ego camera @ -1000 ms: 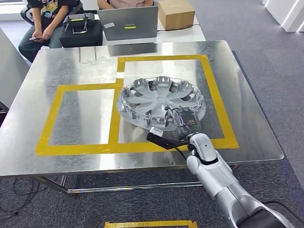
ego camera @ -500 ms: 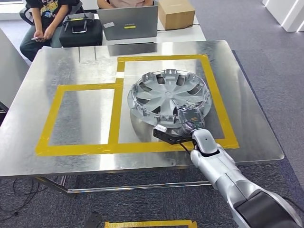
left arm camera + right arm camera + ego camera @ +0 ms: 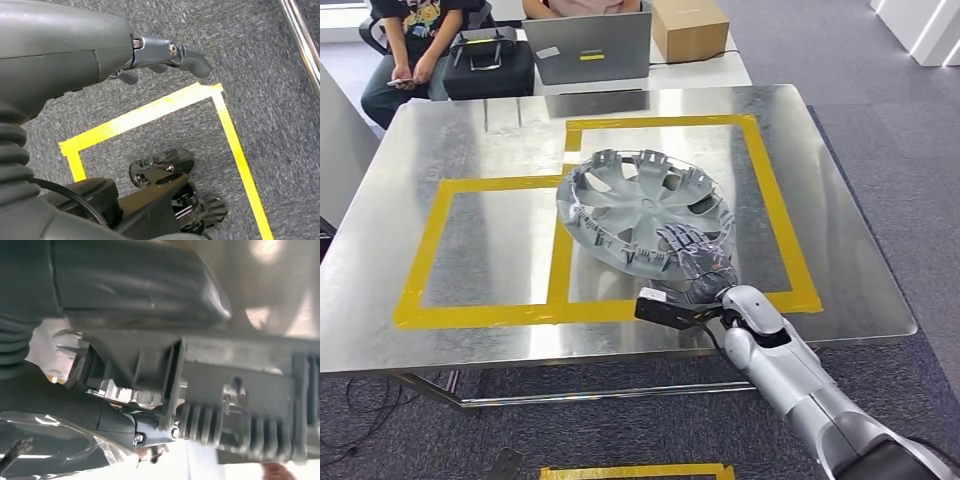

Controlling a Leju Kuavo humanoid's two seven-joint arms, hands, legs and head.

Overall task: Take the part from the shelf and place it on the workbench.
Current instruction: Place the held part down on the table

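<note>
Silver plastic of the wheel cover (image 3: 644, 210) is seen at the centre of the frame, tilted above the workbench (image 3: 410, 240) and overlapping the yellow tape (image 3: 560, 262); it should be lowered level inside the right-hand taped square before being released. Its near rim is gripped by the right hand (image 3: 697, 262), fingers closed over the edge. The left hand (image 3: 166, 52) hangs over the carpet with nothing held, fingers loosely extended.

I note a silver right arm (image 3: 788, 365) with a black wrist module (image 3: 667, 307) and thin black cable. Left hand (image 3: 113, 50): grey ribbed cover, darker screwed fingers (image 3: 170, 52).
</note>
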